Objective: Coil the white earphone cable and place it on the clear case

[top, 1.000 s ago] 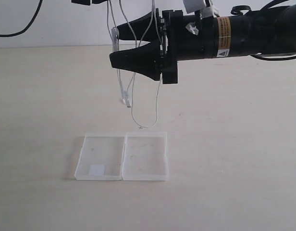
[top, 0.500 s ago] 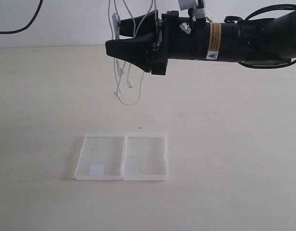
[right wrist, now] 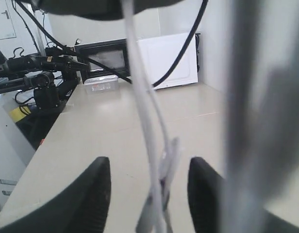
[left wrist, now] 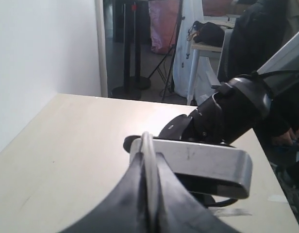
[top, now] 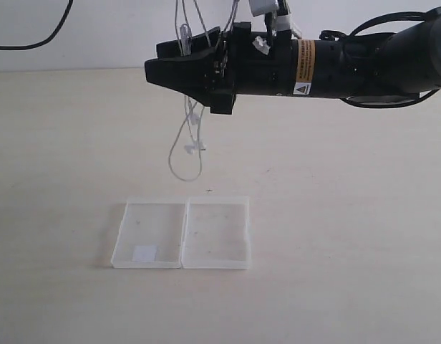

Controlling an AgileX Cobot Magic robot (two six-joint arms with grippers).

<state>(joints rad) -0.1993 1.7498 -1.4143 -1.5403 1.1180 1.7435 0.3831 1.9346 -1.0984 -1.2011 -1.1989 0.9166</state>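
The white earphone cable (top: 185, 143) hangs in loose loops from above the exterior view, its lowest loop a little above the table and behind the clear case (top: 213, 233). The case lies open and flat, with a white patch (top: 144, 252) in its left half. My right gripper (top: 152, 59) reaches in level from the right, open, with the cable strands (right wrist: 157, 194) and an earbud hanging between its fingers (right wrist: 97, 184) without being clamped. My left gripper (left wrist: 148, 162) is shut on the cable (left wrist: 147, 170); the exterior view does not show it.
A black cord (top: 34, 39) hangs against the white wall at the back left. The right arm's black forearm (top: 349, 61) spans the upper right above the table. Bare beige tabletop (top: 335, 236) surrounds the case.
My right gripper has moved left and slightly up around the hanging strands. The cable has been lifted, and its bottom loop now hangs slightly higher.
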